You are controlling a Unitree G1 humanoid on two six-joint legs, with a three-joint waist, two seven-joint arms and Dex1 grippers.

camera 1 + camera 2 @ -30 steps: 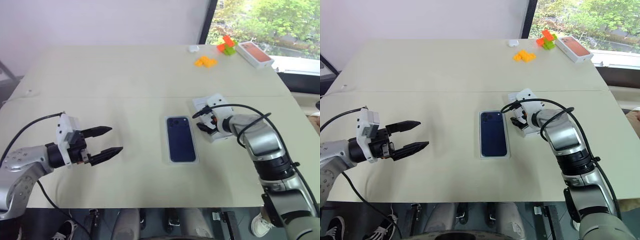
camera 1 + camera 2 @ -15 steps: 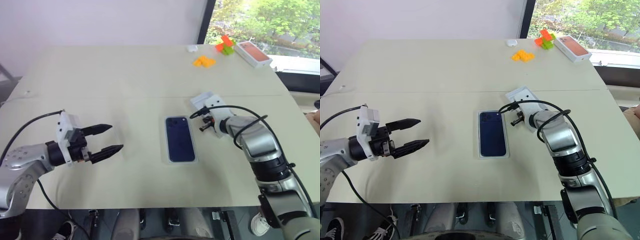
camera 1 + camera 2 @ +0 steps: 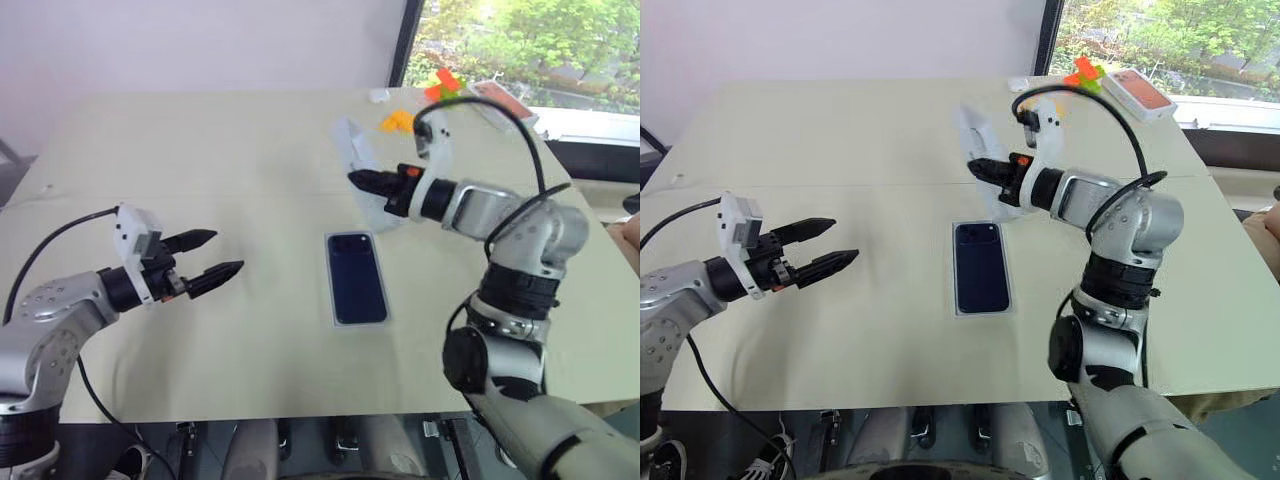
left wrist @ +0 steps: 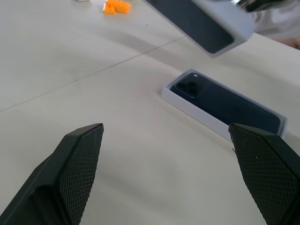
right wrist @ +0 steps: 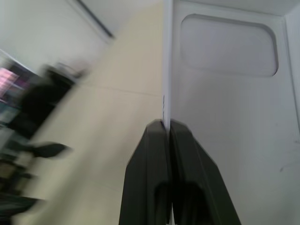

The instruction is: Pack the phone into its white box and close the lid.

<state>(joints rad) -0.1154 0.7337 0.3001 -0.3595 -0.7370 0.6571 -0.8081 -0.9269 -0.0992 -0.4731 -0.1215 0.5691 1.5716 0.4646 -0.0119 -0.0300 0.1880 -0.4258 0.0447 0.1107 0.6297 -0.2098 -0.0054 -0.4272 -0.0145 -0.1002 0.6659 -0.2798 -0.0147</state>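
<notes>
One hand (image 3: 985,170) has raised the lid (image 3: 358,165).

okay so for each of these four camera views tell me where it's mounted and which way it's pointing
Left eye view: on the head, looking forward and down over the table; shows both arms, the left pincer open, the right pincer holding the lid up.
Right eye view: beside it, same scene, slightly offset.
Left wrist view: along the left pincer's fingers, toward the phone lying in the white box.
Right wrist view: along the right pincer's shut fingers, pinching the lid's wall.
Shared: the left wrist view and eye views all show phone, box and lid.
</notes>
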